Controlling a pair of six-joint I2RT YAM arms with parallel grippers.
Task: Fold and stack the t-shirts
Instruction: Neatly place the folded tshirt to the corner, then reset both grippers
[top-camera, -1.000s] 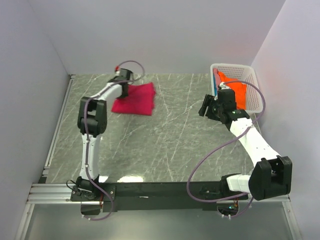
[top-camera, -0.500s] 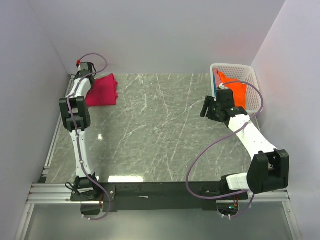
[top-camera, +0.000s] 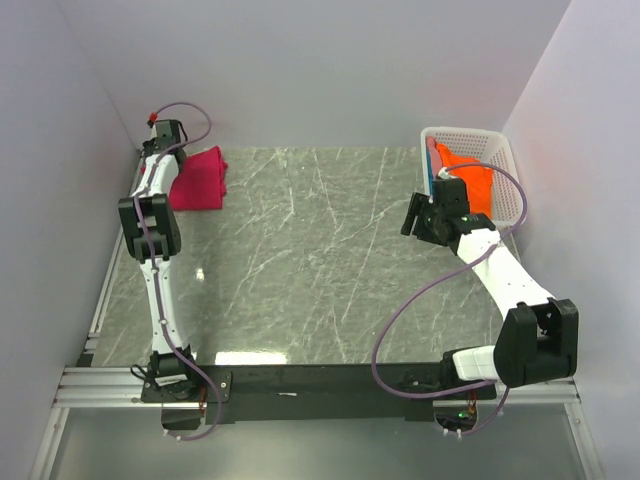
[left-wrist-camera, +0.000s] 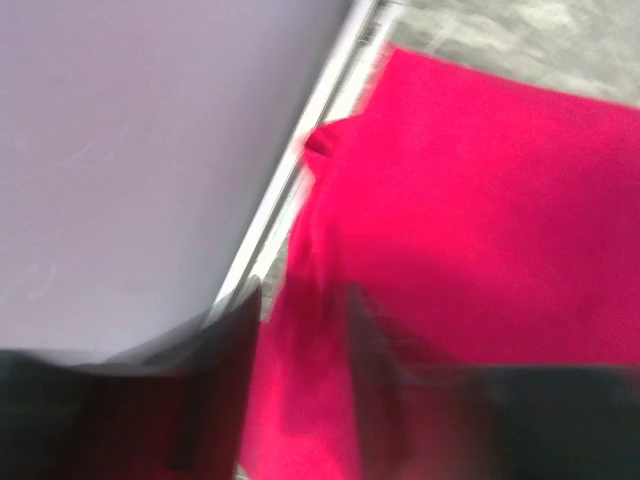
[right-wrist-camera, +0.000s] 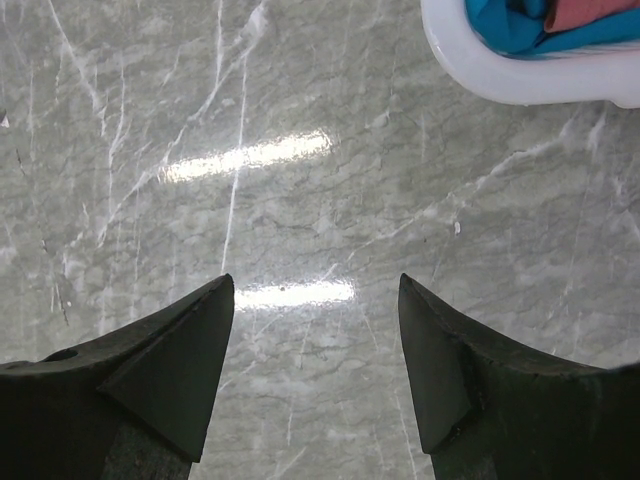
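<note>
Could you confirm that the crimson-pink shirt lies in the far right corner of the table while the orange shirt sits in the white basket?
Not quite: the top external view shows the crimson-pink shirt in the far left corner; the orange shirt does sit in the white basket.

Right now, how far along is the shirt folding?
Done: the pink shirt looks folded at the far-left corner of the table. In hand: the left gripper is at it; blur hides its grip. Left: the orange shirt and teal shirt sit in the basket, with the right gripper open over bare table beside it.
</note>
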